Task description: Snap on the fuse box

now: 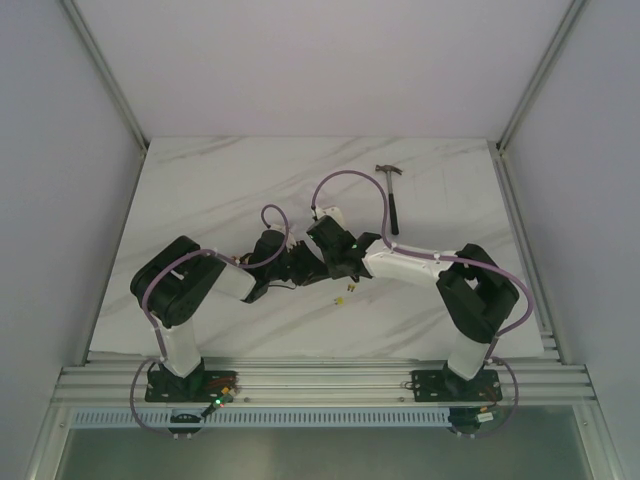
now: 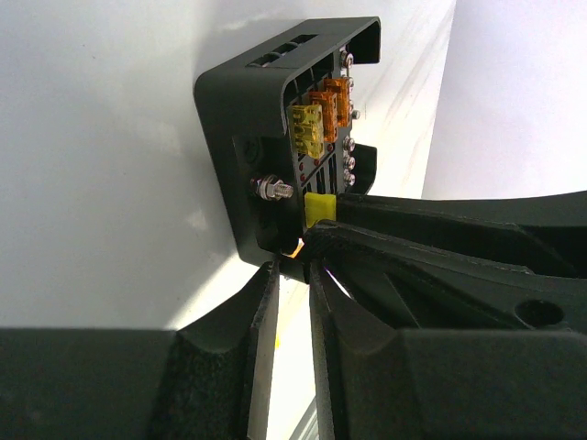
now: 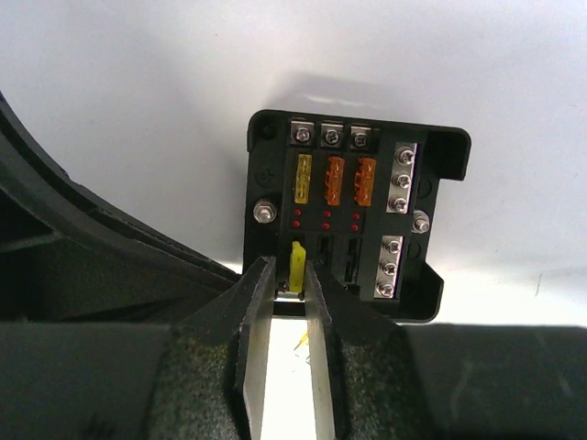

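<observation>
Yellow fuse (image 3: 296,257) straddled by right gripper (image 3: 290,269), jaws narrow, pinch not confirmable. Fuse box (image 3: 367,225) at table (image 1: 200,200) centre; left gripper (image 2: 293,268) at its corner, hold unclear. Fuse could be cocked if box is nudged.

Black square fuse box (image 3: 367,229), uncovered, yellow and orange fuses (image 3: 335,181) inside

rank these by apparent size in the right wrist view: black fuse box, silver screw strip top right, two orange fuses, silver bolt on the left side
1. black square plastic fuse box
2. silver metal screw strip, top right
3. two orange plastic fuses, alike
4. round silver bolt
</observation>
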Robot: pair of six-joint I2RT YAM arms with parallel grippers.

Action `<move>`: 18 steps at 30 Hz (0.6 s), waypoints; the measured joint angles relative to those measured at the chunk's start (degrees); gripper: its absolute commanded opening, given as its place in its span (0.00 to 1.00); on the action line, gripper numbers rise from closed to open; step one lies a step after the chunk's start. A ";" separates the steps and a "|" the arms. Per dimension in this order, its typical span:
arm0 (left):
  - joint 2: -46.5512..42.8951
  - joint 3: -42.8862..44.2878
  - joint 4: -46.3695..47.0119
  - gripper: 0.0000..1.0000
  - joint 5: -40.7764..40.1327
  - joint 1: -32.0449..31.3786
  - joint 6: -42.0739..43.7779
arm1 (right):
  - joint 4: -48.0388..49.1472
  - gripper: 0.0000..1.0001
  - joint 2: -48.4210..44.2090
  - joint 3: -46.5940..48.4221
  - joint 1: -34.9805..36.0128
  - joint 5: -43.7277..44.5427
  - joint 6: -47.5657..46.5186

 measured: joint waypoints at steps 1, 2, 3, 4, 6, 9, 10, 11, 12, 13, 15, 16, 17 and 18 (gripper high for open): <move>0.02 0.00 0.00 0.28 0.02 0.00 -0.02 | -0.15 0.27 0.00 0.00 0.00 0.11 0.00; 0.02 0.00 0.00 0.28 0.00 0.00 0.00 | -0.31 0.27 0.00 0.00 0.00 0.20 0.00; 0.04 0.00 0.02 0.28 0.02 0.00 -0.02 | -0.50 0.27 0.00 0.00 0.00 0.28 0.00; 0.04 0.00 0.04 0.28 0.02 0.00 -0.02 | -0.70 0.26 0.00 0.00 0.00 0.37 0.00; 0.07 0.00 0.09 0.28 0.00 0.00 -0.02 | -1.11 0.25 0.00 0.07 0.00 0.39 -0.02; 0.07 0.00 0.11 0.28 0.02 0.00 -0.02 | -1.84 0.25 0.00 0.48 -0.02 0.39 -0.02; 0.07 0.00 0.13 0.28 0.02 0.00 0.00 | -1.97 0.25 0.00 0.66 -0.02 0.39 -0.02; 0.07 0.00 0.13 0.28 0.02 0.00 0.00 | -1.99 0.25 0.00 0.79 -0.02 0.42 -0.02; 0.07 0.00 0.15 0.28 0.02 0.00 0.00 | -2.08 0.26 0.00 0.90 -0.02 0.42 -0.02; 0.07 0.00 0.15 0.28 0.02 0.00 0.00 | -2.21 0.26 0.00 1.07 -0.04 0.42 -0.02; 0.07 0.00 0.15 0.28 0.00 0.00 0.00 | -2.32 0.26 0.00 1.38 -0.09 0.42 -0.02; 0.07 0.00 0.15 0.28 0.00 0.00 0.00 | -2.32 0.26 0.00 1.55 -0.22 0.39 -0.02; 0.07 0.00 0.15 0.28 0.00 0.00 0.00 | -2.32 0.26 0.00 1.73 -0.31 0.39 -0.02; 0.07 0.00 0.15 0.28 0.02 0.00 0.00 | -2.32 0.25 0.00 1.86 -0.39 0.39 -0.02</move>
